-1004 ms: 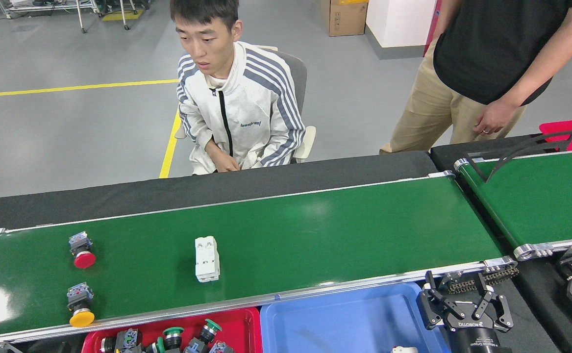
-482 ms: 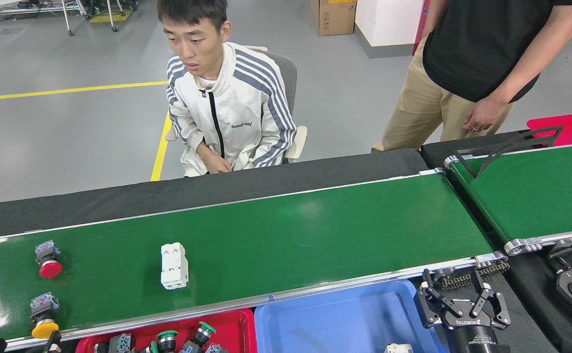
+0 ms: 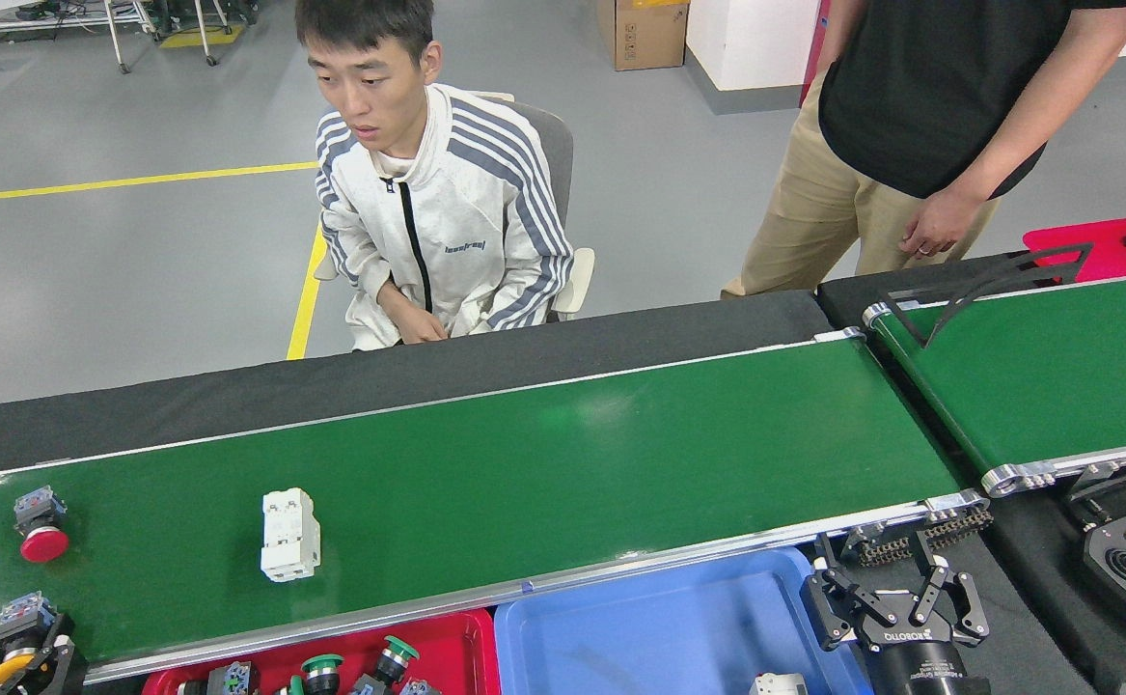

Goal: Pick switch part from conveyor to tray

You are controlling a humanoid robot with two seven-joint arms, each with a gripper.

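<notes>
1. Since the earlier frames, the white circuit breaker (image 3: 289, 534) has shifted leftward along the conveyor (image 3: 563, 463), and so has the red-capped push-button switch (image 3: 39, 526).
2. The left gripper (image 3: 17, 658), absent a second ago, now shows at the lower left corner, its black fingers set around the yellow-capped push-button switch (image 3: 14, 649) on the belt's near edge.
3. The right gripper (image 3: 895, 600) stays beside the blue tray (image 3: 659, 627), fingers spread and empty.
4. The red tray (image 3: 447, 642) holds green-capped switches.
</notes>
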